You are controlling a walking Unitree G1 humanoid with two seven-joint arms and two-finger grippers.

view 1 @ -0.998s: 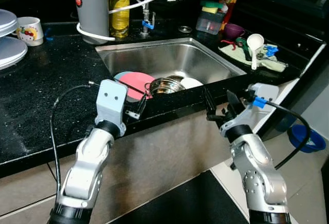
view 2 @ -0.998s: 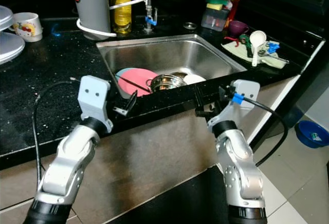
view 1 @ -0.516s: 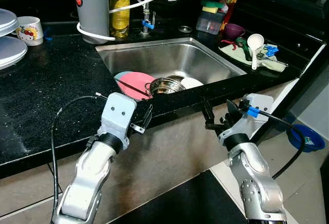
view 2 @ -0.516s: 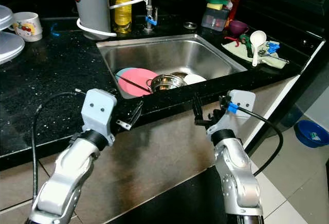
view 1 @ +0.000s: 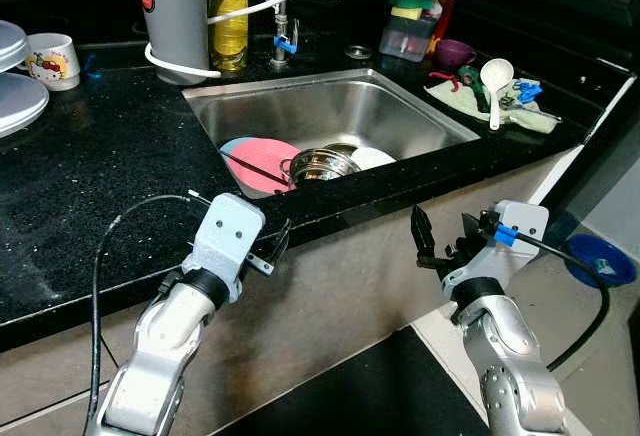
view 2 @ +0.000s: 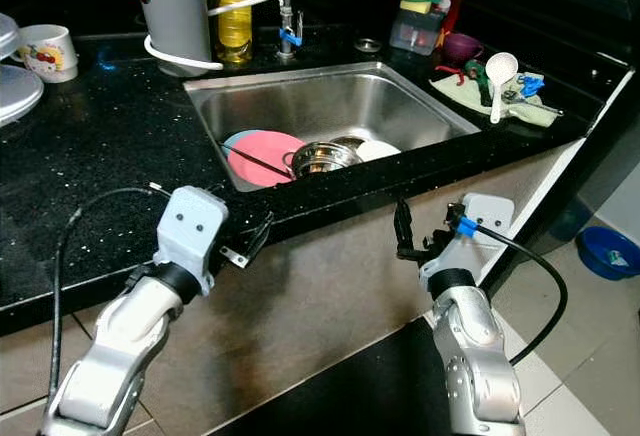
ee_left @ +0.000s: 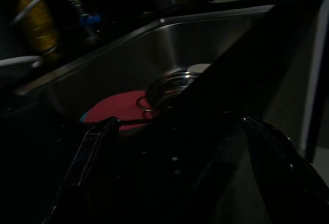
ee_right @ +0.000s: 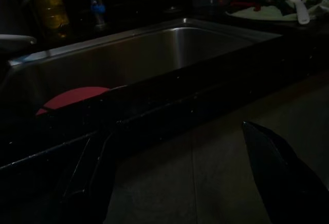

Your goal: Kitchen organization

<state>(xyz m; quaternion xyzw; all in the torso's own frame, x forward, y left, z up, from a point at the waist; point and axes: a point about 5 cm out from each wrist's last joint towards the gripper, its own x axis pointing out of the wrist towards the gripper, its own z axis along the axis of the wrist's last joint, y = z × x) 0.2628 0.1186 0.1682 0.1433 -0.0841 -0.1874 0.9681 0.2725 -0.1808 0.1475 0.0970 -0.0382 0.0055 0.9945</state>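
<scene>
Both arms sit lower than a second ago: the left end effector [view 1: 272,249] has dropped from the sink's front rim to the counter edge, and the right end effector [view 1: 440,244] has sunk away from the edge and drifted toward the robot's right.

Nearest: both end effectors hang in front of the cabinet face, at about the height of the black counter [view 1: 90,176] top. Fingers of each stand spread apart; nothing held. Wrist views are dark but show each pair of fingers wide, with the sink beyond.

Next out: steel sink [view 1: 330,106], set into the counter. At its near wall lie a pink plate [view 1: 262,164], a steel bowl [view 1: 322,165] beside it, and a white dish [view 1: 373,160] further right. A thin dark utensil [view 1: 250,168] lies across the plate.

Farther: grey canister [view 1: 172,11], yellow bottle [view 1: 229,16] and tap [view 1: 282,16] behind the sink; mug [view 1: 52,58] and stacked plates [view 1: 20,96] far left; white ladle [view 1: 495,81] on a cloth [view 1: 470,104] at far right. Blue bowl [view 1: 600,261] on the floor.

Judgement: approach or repositioning step, no grasp begun. The dishes in the sink look the likely target. They lie below and beyond both end effectors, with the counter lip between. The pink plate is closest to the left one. Next move calls for raising an arm clear of the lip, then reaching down into the basin.
</scene>
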